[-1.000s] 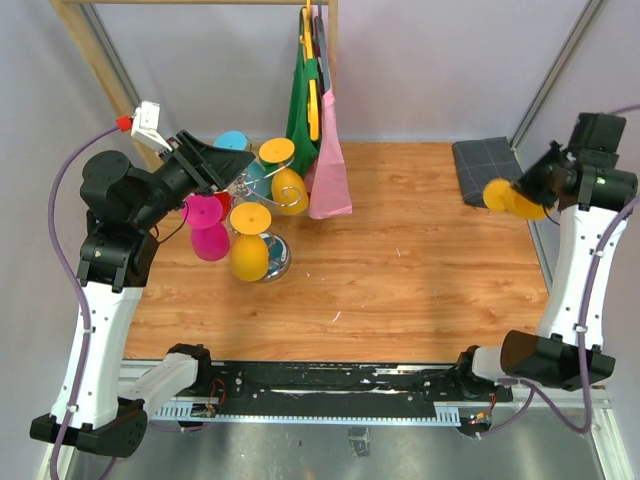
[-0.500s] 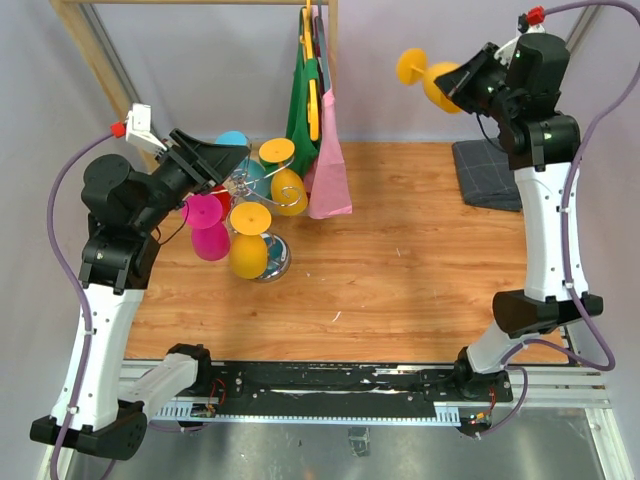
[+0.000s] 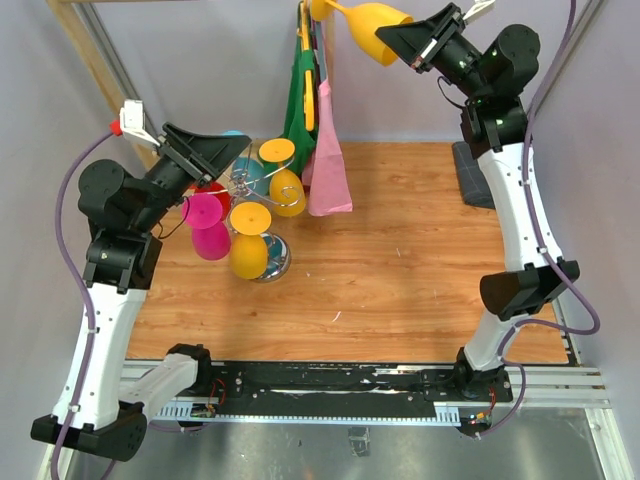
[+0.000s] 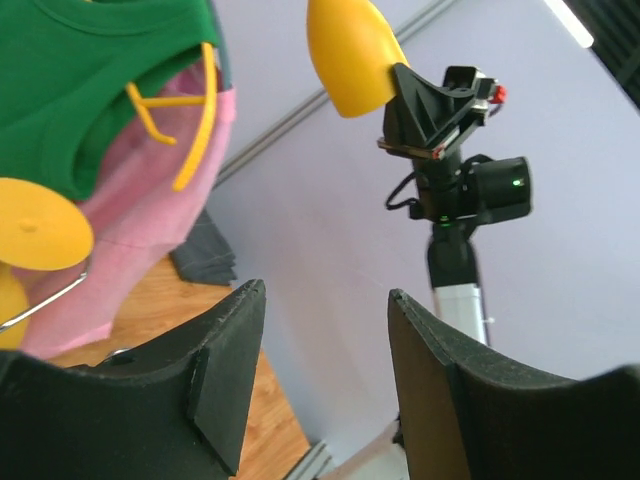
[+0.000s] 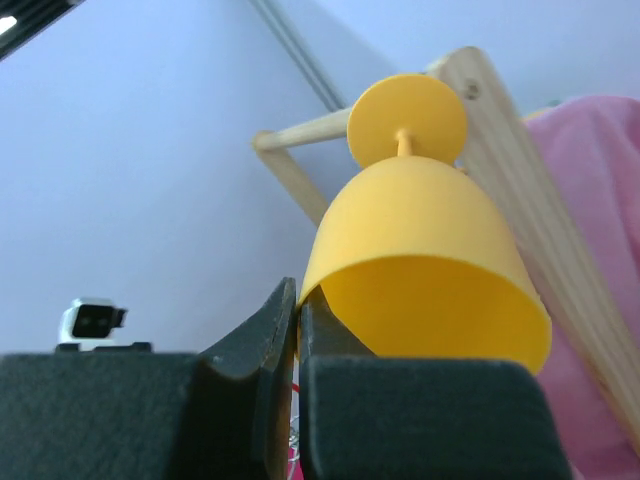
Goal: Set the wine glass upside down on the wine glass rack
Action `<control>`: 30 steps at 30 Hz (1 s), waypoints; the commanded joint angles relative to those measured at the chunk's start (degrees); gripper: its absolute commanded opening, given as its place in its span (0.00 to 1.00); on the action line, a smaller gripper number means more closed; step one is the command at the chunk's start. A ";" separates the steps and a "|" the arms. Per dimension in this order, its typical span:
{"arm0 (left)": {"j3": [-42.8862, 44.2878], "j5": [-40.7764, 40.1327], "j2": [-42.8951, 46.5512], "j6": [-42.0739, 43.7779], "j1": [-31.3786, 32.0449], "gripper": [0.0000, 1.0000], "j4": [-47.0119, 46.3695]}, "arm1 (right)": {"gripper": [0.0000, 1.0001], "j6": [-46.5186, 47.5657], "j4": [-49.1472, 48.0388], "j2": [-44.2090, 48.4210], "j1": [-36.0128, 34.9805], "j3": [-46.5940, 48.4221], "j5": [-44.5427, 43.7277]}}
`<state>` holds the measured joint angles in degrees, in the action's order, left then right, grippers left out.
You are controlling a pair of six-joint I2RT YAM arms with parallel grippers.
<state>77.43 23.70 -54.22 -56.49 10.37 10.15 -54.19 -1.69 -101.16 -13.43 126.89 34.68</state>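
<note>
A yellow wine glass (image 3: 372, 28) is held high at the back, roughly level, its foot toward the wooden rail. My right gripper (image 3: 393, 36) is shut on its rim; in the right wrist view the fingers pinch the bowl's wall (image 5: 430, 240) at the gripper (image 5: 298, 300). The chrome wine glass rack (image 3: 277, 262) stands at the left of the table and carries several upside-down glasses: pink (image 3: 208, 238), yellow (image 3: 249, 252), another yellow (image 3: 288, 192). My left gripper (image 3: 228, 152) hovers open above the rack, nothing between its fingers (image 4: 325, 300). From it I see the held glass (image 4: 350, 55).
A wooden clothes rail frame (image 3: 100, 70) stands at the back. Green (image 3: 300, 110) and pink (image 3: 328, 160) garments hang from it just right of the rack. A dark grey folded cloth (image 3: 466, 175) lies at the back right, partly behind my right arm.
My right arm has swung the yellow glass from the far right up and leftward to above the hanging garments. The left gripper has barely moved.
</note>
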 commanded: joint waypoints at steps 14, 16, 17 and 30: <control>-3.80 4.99 -0.19 -11.17 0.35 0.58 -15.61 | 0.01 -8.31 -20.63 6.31 -1.63 -6.75 13.96; -3.96 5.30 -0.25 -12.29 0.35 0.58 -17.01 | 0.01 -11.32 -24.80 6.78 -1.77 -8.10 15.32; -4.28 5.68 -0.34 -13.08 0.35 0.58 -18.13 | 0.01 -12.61 -27.53 7.03 -1.92 -8.63 15.94; -12.47 11.68 -4.32 -37.42 -4.66 0.59 -49.67 | 0.01 -37.07 -59.55 5.97 -4.62 -16.46 24.24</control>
<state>69.01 32.32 -56.77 -80.68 7.73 -21.06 -80.60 -45.15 -95.29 -16.82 111.90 55.46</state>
